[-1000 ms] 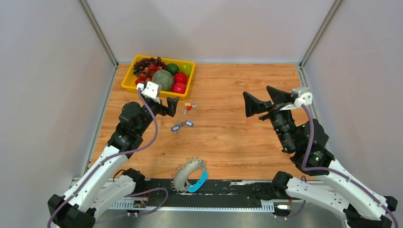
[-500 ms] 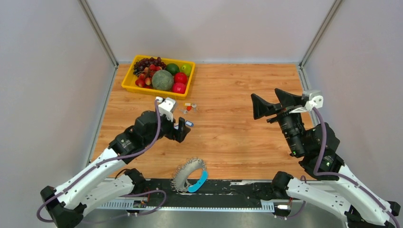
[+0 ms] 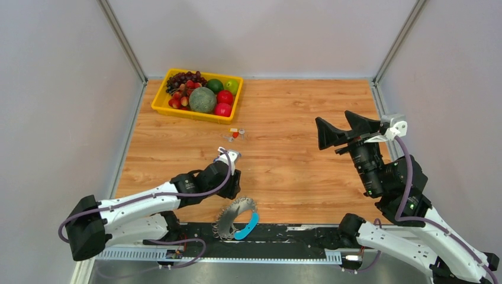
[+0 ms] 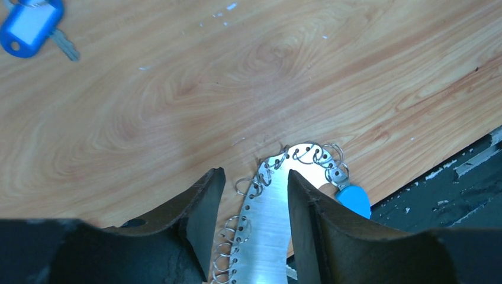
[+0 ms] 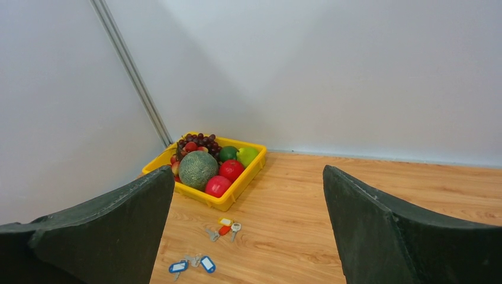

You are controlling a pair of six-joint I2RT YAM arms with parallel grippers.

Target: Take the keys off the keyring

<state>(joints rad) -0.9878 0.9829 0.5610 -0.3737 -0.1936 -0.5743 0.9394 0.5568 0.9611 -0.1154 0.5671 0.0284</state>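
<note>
The keyring lies at the table's near edge, a metal hoop fringed with small wire rings, with a blue arc. My left gripper is low by its far side. In the left wrist view the gripper is open, with the hoop's shiny band beyond its jaws and the blue piece just to the right. Two blue-tagged keys lie loose on the table, one showing in the left wrist view. More keys with orange, red and white tags lie near the tray. My right gripper is open, empty and raised at the right.
A yellow tray of fruit stands at the far left; it also shows in the right wrist view. A black rail runs along the near edge beside the keyring. Grey walls close in three sides.
My left arm has swung from beside the tray down to the near edge and now hovers just short of the keyring. My right arm has drifted slightly right.
</note>
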